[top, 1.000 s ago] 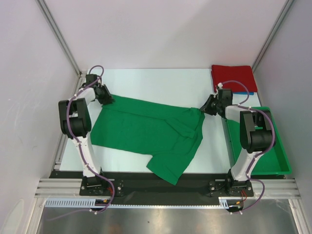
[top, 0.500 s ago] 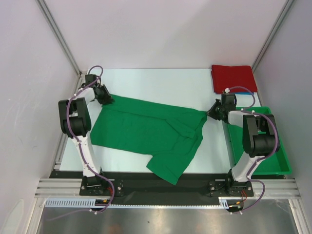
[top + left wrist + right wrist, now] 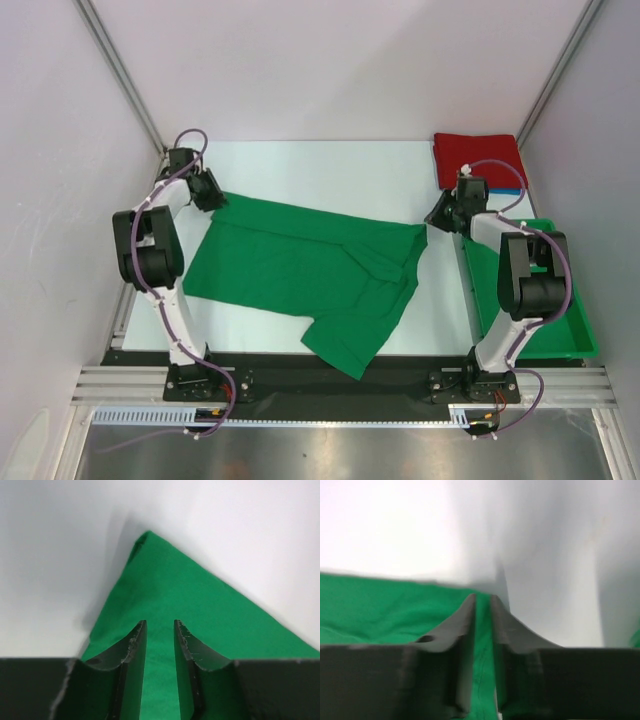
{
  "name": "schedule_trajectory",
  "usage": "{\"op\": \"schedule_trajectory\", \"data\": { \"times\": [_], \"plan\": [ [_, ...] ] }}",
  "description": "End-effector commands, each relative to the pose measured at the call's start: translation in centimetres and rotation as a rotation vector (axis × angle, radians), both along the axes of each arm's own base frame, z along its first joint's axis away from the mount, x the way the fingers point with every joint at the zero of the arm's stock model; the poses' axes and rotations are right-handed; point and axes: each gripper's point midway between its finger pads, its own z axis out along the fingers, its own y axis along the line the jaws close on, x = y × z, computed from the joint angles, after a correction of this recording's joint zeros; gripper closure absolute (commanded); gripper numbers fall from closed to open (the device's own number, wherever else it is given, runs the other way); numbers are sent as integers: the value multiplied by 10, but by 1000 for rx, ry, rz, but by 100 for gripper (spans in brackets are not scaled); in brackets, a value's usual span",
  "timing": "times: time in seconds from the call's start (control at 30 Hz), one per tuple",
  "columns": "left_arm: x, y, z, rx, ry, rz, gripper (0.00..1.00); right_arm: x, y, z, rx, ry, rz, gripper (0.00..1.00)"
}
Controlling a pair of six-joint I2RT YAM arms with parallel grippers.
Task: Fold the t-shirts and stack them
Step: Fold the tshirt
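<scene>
The bright green t-shirt [image 3: 300,265] lies spread across the white table, one sleeve hanging toward the near edge. My left gripper [image 3: 212,192] is at its far left corner, jaws slightly open above the green cloth [image 3: 170,585]. My right gripper [image 3: 437,215] is at the shirt's far right corner, its jaws nearly together on green cloth [image 3: 380,610] that fills the narrow gap [image 3: 482,596]. A folded red t-shirt [image 3: 478,158] lies at the back right, on top of a blue t-shirt [image 3: 497,188] of which only an edge shows.
A rigid green bin [image 3: 570,315] stands along the table's right side, next to the right arm. White enclosure walls close in on the left, right and back. Bare table [image 3: 330,170] shows behind the green shirt.
The right gripper has moved right and toward the back, drawing the shirt's right corner with it. The left gripper has risen slightly. The shirt's far edge lies more stretched out.
</scene>
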Motion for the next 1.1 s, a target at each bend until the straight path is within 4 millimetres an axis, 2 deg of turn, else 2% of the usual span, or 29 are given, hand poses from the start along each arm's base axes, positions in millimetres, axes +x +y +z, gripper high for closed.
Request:
{"op": "schedule_trajectory", "data": {
  "times": [0.0, 0.03, 0.07, 0.13, 0.17, 0.2, 0.23, 0.27, 0.3, 0.33, 0.37, 0.4, 0.43, 0.47, 0.5, 0.53, 0.57, 0.6, 0.67, 0.73, 0.8, 0.9, 1.07],
  "plan": [
    [3, -10, 56, 32, -125, -35, 66, 9, -11, 11, -62, 12, 18, 74],
    [1, -16, 59, 22, -131, -41, 66, 6, -12, 11, -72, 27, 18, 71],
    [-1, -25, 72, 15, -154, -56, 65, 0, -14, 8, -82, 48, 13, 70],
    [-9, -43, 80, -6, -165, -80, 64, -12, -21, 24, -116, 31, -11, 64],
    [-14, -58, 97, -4, -201, -104, 63, -26, -22, 21, -130, 48, -18, 59],
    [-18, -67, 102, -10, -209, -113, 63, -33, -22, 37, -140, 19, -18, 55],
    [-26, -70, 103, -34, -213, -107, 62, -42, -13, 44, -139, 6, 10, 51],
    [-36, -99, 118, -61, -250, -161, 62, -55, -6, 42, -128, 16, 30, 50],
    [-45, -111, 123, -91, -265, -178, 63, -64, 9, 46, -96, 2, 78, 48],
    [-59, -128, 114, -148, -262, -206, 63, -71, 22, 61, -63, -43, 112, 42],
    [-72, -150, 115, -167, -266, -251, 63, -82, 43, 63, -31, -46, 171, 39],
    [-83, -162, 133, -183, -324, -274, 63, -100, 54, 53, -4, -25, 209, 37],
    [-103, -175, 116, -197, -290, -304, 62, -108, 61, 62, 14, -55, 226, 35],
    [-122, -201, 118, -215, -296, -371, 62, -120, 74, 60, 27, -58, 259, 35],
    [-133, -213, 129, -242, -336, -393, 62, -124, 78, 60, 31, -81, 260, 33],
    [-159, -231, 113, -261, -298, -437, 62, -139, 81, 51, 40, -82, 276, 30],
    [-171, -241, 111, -284, -303, -458, 62, -141, 94, 56, 74, -131, 315, 29],
    [-178, -251, 115, -317, -328, -470, 60, -146, 97, 52, 80, -133, 327, 28],
    [-203, -268, 114, -340, -350, -534, 58, -154, 98, 41, 81, -118, 328, 28],
    [-219, -279, 114, -348, -375, -575, 57, -153, 99, 36, 84, -127, 320, 32],
    [-224, -285, 114, -361, -399, -583, 57, -151, 100, 30, 88, -114, 319, 35],
    [-233, -293, 103, -368, -367, -609, 58, -148, 102, 22, 98, -92, 322, 40],
    [-234, -297, 106, -373, -373, -613, 58, -144, 113, 17, 183, -83, 351, 41]
  ]
}}
